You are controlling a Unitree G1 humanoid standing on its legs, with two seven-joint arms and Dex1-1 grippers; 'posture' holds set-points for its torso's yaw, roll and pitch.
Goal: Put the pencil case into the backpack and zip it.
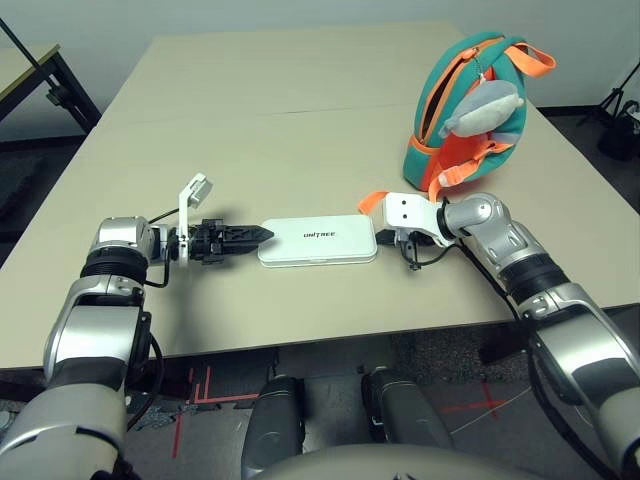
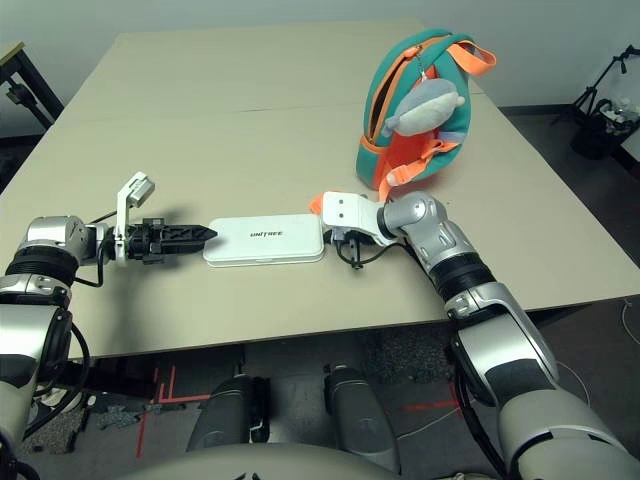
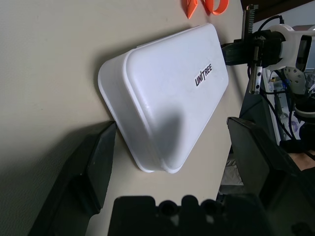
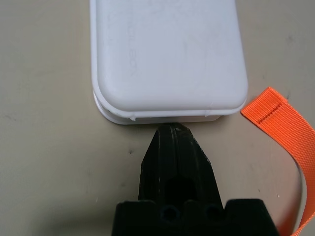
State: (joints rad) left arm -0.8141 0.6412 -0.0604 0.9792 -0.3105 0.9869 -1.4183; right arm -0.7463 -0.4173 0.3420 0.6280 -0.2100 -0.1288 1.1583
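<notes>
The white pencil case [image 1: 318, 241] with "UNITREE" lettering lies flat near the table's front edge. My left gripper [image 1: 262, 234] is at its left end; in the left wrist view it stands open [image 3: 172, 125], its fingers [image 3: 98, 152] flanking that end of the case [image 3: 167, 93]. My right gripper [image 4: 172, 130] is shut with nothing in it, its tip touching the right end of the case [image 4: 167, 54]. The teal and orange backpack [image 1: 455, 150] stands upright at the back right, its top zip open. A grey plush toy [image 1: 485, 108] hangs on its front.
An orange strap [image 1: 372, 200] from the backpack trails on the table [image 1: 250, 110] beside my right wrist. A dark side table [image 1: 40, 70] stands at the far left and a tripod [image 1: 620, 110] at the far right. The table's front edge runs just below both grippers.
</notes>
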